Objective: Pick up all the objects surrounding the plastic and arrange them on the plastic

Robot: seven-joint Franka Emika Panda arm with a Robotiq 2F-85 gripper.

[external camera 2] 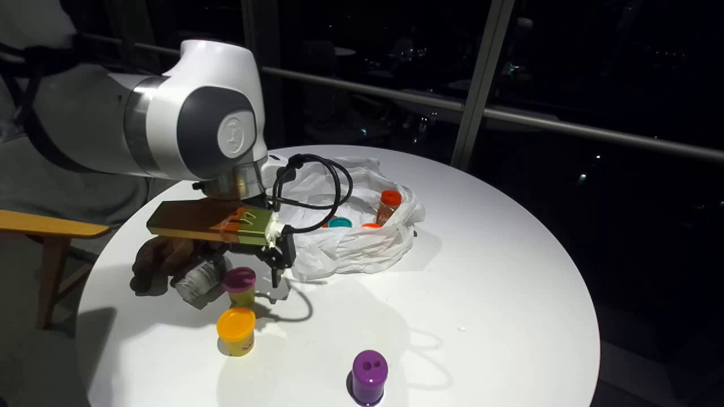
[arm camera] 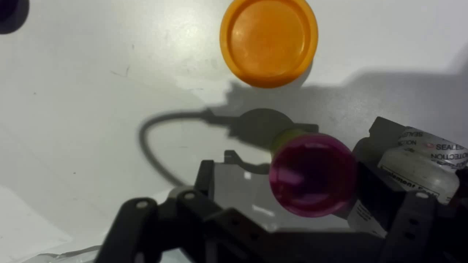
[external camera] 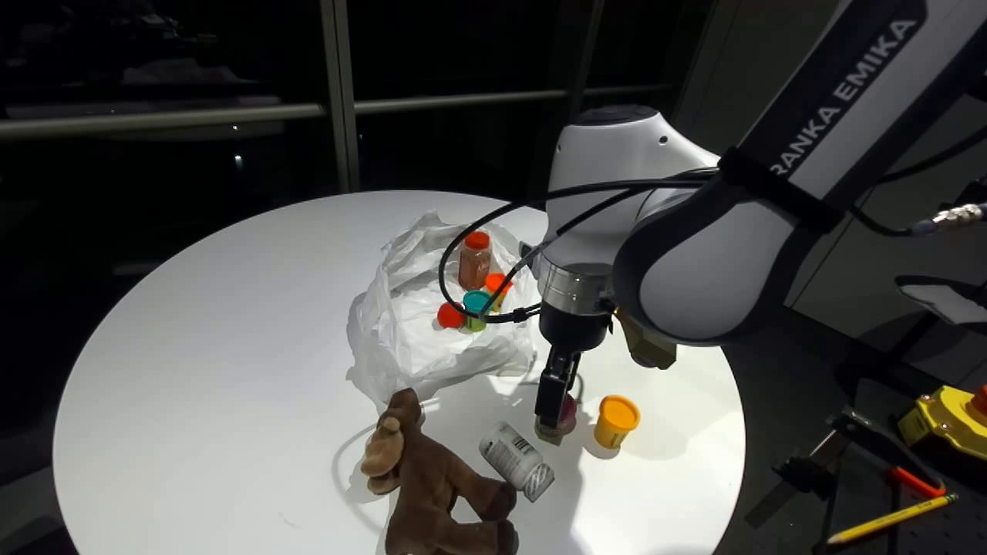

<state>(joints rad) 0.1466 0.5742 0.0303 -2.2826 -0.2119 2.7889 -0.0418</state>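
With tool [arm camera: 286,174] spread, purple-lidded tub [arm camera: 318,175] should be centred before squeezing, silver-white bottle [arm camera: 416,164] at wrist-view three o'clock not bumped.

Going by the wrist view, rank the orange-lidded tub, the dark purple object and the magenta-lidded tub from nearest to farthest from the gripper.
1. Magenta-lidded tub: seen between the sides of the open gripper.
2. Orange-lidded tub: at the top, right of centre.
3. Dark purple object: cut off in the top-left corner.
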